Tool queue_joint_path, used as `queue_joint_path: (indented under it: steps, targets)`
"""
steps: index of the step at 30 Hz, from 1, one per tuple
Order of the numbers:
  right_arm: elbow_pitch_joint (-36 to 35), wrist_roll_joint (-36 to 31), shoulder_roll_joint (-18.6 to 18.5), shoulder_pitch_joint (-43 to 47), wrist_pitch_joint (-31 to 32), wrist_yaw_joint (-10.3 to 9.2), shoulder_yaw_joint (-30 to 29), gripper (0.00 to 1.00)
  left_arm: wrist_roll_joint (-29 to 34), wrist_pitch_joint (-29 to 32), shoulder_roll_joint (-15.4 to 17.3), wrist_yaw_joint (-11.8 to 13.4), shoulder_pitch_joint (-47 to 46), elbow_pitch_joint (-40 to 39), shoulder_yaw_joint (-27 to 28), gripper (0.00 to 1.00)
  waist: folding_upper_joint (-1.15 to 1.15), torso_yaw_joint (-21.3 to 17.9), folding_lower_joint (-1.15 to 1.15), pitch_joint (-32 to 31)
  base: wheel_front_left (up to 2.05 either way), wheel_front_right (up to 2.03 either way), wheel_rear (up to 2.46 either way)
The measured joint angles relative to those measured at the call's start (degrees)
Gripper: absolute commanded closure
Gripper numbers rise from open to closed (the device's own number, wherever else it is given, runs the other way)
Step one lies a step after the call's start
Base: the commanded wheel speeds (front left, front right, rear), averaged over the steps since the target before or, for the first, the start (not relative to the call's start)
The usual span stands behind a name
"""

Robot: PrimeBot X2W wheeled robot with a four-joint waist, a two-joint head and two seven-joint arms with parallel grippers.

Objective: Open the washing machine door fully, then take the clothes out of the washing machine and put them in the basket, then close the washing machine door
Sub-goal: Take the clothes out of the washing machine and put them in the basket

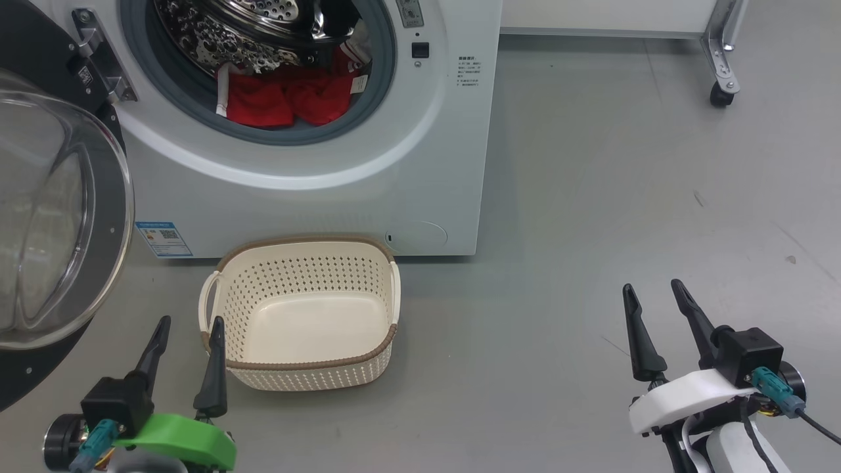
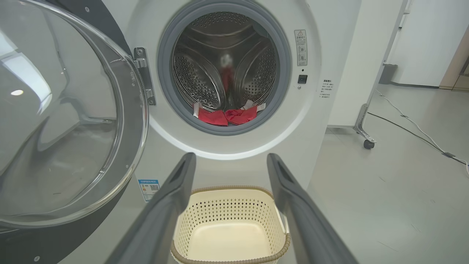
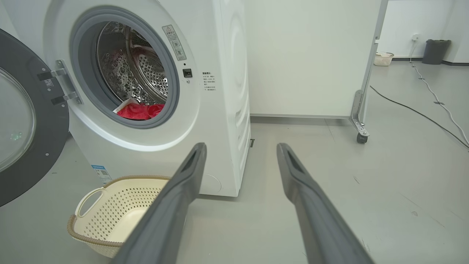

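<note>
We face the washing machine (image 1: 315,197) at the far left, its steel drum (image 1: 223,33) open to us. The washing machine door (image 1: 52,217) stands swung wide to the left, its glass bowl bulging our way. The basket (image 1: 309,276) sits on the grey floor (image 1: 591,197) just before the machine's foot. The clothes (image 1: 289,98) lie in a red heap low in the drum. Our left gripper (image 1: 190,322) hovers near, just beside the basket's left side, fingers spread wide, holding nothing. Our right gripper (image 1: 652,286) hangs well apart to the right, likewise spread and empty.
</note>
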Motion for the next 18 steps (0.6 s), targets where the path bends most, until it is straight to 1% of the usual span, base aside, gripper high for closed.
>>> queue_joint_path:
  steps: [18]
  targets:
    - [0.0, 0.0, 0.6, 0.0, 0.0, 0.0, -0.2, 0.0, -0.6, -0.1, -0.5, -0.1, 0.1, 0.2, 0.3, 0.0, 0.0, 0.3, 0.0, 0.8, 0.0, 0.0, 0.0]
